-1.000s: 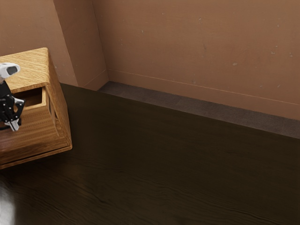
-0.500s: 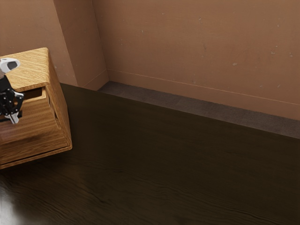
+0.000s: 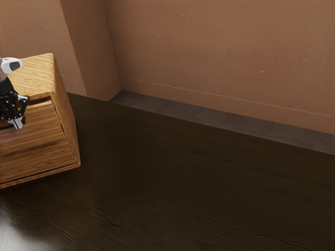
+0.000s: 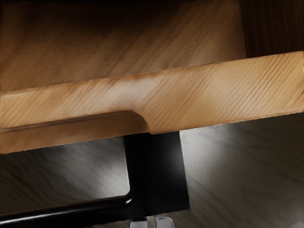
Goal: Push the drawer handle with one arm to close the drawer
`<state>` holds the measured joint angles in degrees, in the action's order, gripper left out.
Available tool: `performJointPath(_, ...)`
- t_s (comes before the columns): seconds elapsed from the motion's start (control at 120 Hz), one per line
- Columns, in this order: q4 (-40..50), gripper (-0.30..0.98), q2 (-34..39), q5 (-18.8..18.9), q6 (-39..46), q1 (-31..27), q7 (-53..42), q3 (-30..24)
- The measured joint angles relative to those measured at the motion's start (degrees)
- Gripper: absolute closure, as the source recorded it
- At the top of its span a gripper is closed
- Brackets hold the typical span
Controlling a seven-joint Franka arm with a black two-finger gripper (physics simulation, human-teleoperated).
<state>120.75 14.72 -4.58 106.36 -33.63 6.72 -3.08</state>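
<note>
In the exterior view my gripper [image 3: 17,123] points down in front of the wooden drawer [image 3: 39,127] at the left edge, with its fingertips together. The black handle [image 3: 6,127] is beside them, partly cut off by the picture's edge. A narrow dark gap remains above the drawer front, so the drawer is slightly open. In the wrist view the fingertips of the gripper [image 4: 152,223] lie at the outer side of the black handle [image 4: 156,173], near its end. Whether they touch is unclear. The drawer's top rim [image 4: 204,95] crosses the picture, its inside beyond.
The wooden cabinet [image 3: 35,78] stands at the exterior view's left, its top under the arm's white link [image 3: 11,65]. The dark tabletop [image 3: 193,183] stretches to the exterior view's right, with brown walls [image 3: 220,52] behind.
The drawer has slid further into the cabinet, narrowing the opening above its front. My gripper has moved along with it toward the cabinet, upward in the exterior view.
</note>
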Motion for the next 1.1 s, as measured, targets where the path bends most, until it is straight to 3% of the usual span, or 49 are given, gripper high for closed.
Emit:
performJointPath(0.892, -1.86, 0.78, -2.61, 0.12, 5.44, -0.02, -1.85, 0.98)
performJointPath(1.058, 2.76, 0.77, 4.18, 0.23, 4.22, -0.01, -2.07, 0.87)
performJointPath(1.1, 3.31, 0.69, 5.55, 0.24, 2.83, 0.09, -2.11, 0.76)
